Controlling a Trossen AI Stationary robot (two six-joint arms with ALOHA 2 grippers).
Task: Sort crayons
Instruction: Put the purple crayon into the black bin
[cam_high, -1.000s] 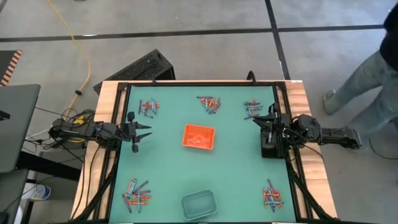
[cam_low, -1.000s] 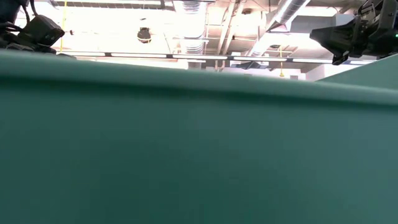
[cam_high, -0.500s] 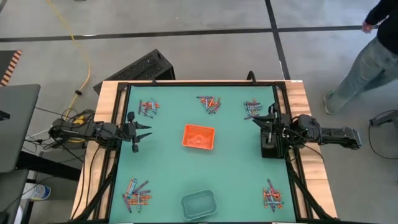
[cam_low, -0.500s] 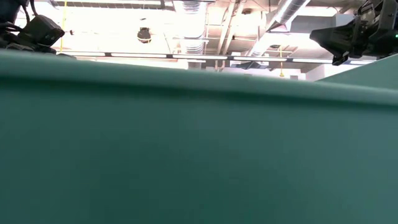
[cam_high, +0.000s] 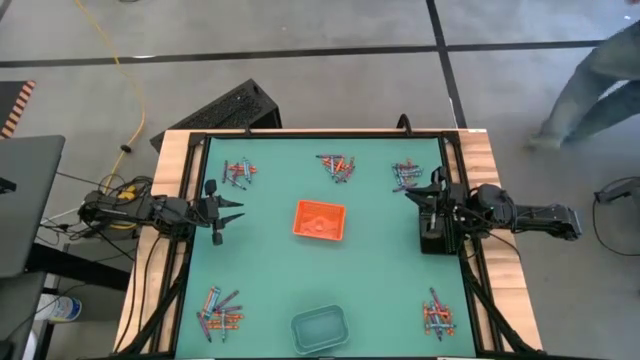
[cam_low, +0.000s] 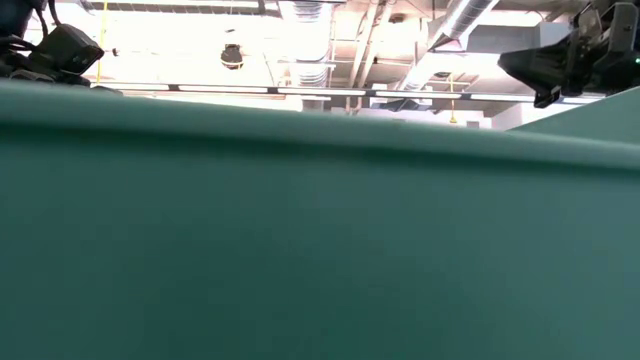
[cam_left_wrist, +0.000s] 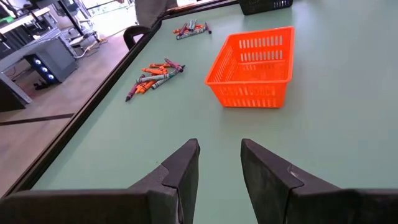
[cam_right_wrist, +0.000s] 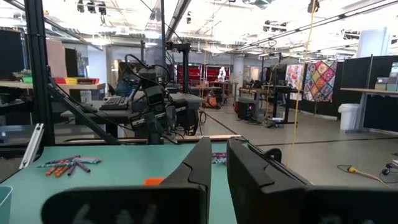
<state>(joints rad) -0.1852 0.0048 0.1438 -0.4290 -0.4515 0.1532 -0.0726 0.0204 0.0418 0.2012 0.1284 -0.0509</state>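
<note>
While both arms hang at the table's side edges, the crayons sit in five loose heaps ringed around the orange tray (cam_high: 320, 220), and nothing is held by either gripper.

Left gripper (cam_high: 236, 212) hovers out to the left of the orange tray, fingers pointed at it, parted by a narrow gap with bare green mat showing between them in the left wrist view. Right gripper (cam_high: 411, 192) sits on the opposite side of the tray, just beside a black tray (cam_high: 433, 236); its fingers stand close together with a thin slot between, nothing in it.

Now the relation that matters. From the orange tray, the far-left heap (cam_high: 238, 173) lies up and to the left, and that one looks nearest the left gripper's fingers, off to the side of their line rather than straight ahead. Its sticks point every which way, so no single long axis is on offer; my read is that the wrist must turn to cross whichever stick it picks. The far-right heap (cam_high: 405, 175) lies just beside the right gripper, nearer than any heap is to the left.

Other heaps: far-middle (cam_high: 337, 166), near-left (cam_high: 221, 310), near-right (cam_high: 438, 314), with a clear tray (cam_high: 320, 328) on the near side of the orange one.
</note>
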